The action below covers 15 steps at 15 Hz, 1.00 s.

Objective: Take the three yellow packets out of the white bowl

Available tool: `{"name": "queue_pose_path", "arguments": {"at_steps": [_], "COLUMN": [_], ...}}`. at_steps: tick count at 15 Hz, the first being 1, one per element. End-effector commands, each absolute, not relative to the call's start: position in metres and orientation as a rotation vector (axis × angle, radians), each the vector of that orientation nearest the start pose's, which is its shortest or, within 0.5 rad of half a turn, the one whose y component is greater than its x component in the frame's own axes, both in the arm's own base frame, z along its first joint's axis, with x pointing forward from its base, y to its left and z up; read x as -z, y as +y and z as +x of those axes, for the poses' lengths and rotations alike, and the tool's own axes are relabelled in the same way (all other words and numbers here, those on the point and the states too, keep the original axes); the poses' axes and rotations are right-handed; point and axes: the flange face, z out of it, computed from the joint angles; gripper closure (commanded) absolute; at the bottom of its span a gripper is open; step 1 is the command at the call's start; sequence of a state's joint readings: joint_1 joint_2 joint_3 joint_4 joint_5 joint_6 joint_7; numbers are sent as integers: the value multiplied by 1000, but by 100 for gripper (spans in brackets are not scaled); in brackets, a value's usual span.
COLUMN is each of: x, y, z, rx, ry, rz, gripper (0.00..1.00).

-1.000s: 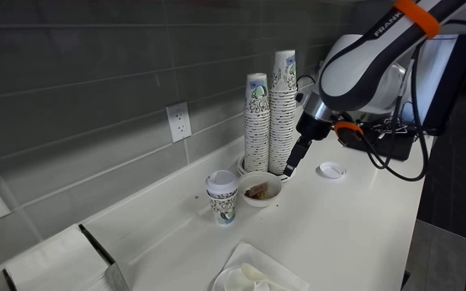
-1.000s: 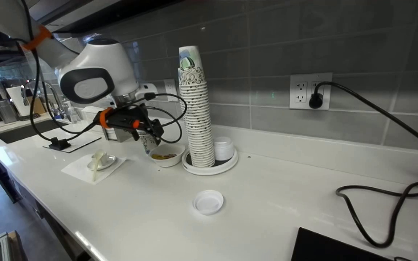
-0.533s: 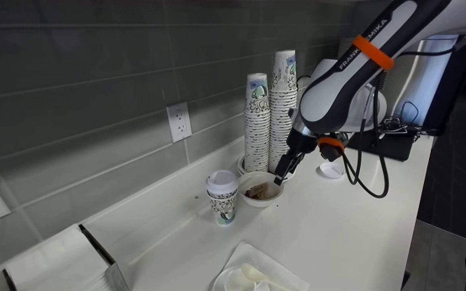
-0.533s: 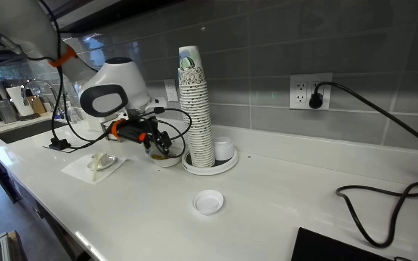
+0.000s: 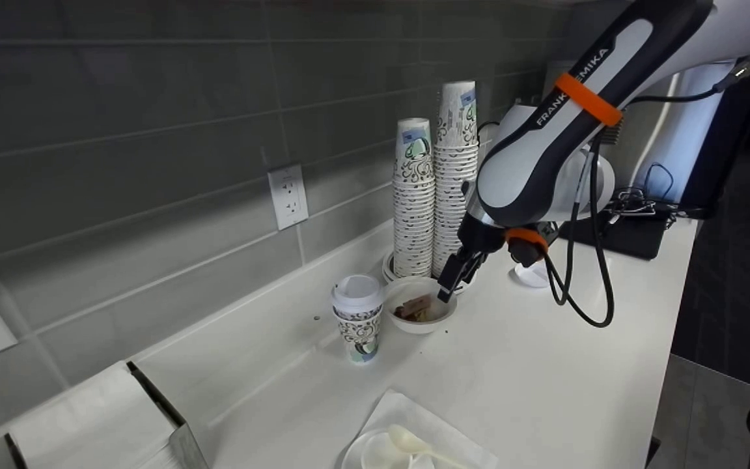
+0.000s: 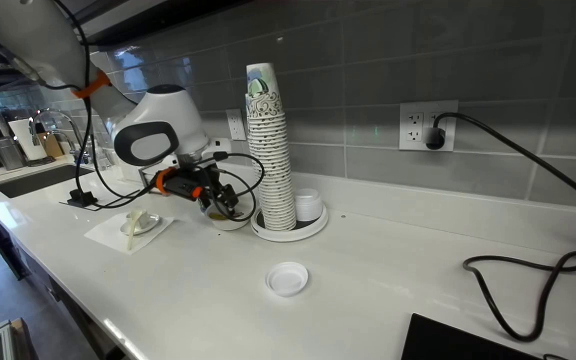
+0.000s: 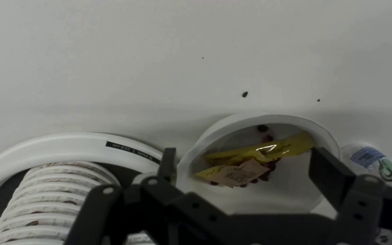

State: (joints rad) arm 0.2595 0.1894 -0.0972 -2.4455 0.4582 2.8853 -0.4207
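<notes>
Yellow packets (image 7: 284, 144) lie overlapping in the white bowl (image 7: 277, 119) in the wrist view. One with a tan printed side (image 7: 240, 173) lies in front; I cannot separate three for sure. Dark red bits lie under them. My gripper (image 7: 243, 158) is open and empty, its fingers spread across the bowl's width, above the packets. In an exterior view my gripper (image 5: 445, 293) is tilted down at the rim of the bowl (image 5: 414, 327), beside the packets (image 5: 417, 305). In an exterior view the gripper and cable partly hide the bowl (image 6: 225, 226).
Tall cup stacks (image 5: 413, 215) stand on a round tray (image 6: 288, 236) close beside the bowl. A lidded paper cup (image 5: 357, 319) stands on the bowl's opposite side. The tiled wall (image 5: 219, 215) is behind. A white lid (image 6: 287, 279) and a napkin (image 6: 110, 240) with dishes lie on the counter.
My gripper has come down and moved from above the cup stacks' side to the bowl's rim, mostly in the first half second. The bowl and packets have not moved.
</notes>
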Motion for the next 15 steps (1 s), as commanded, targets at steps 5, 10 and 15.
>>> {"name": "queue_pose_path", "arguments": {"at_steps": [5, 10, 15], "x": [-243, -230, -208], "y": [66, 79, 82], "z": [515, 531, 545], "rx": [492, 560, 571], "ry": [-235, -245, -241], "rz": [-2963, -2961, -2960], "gripper": [0, 0, 0]}}
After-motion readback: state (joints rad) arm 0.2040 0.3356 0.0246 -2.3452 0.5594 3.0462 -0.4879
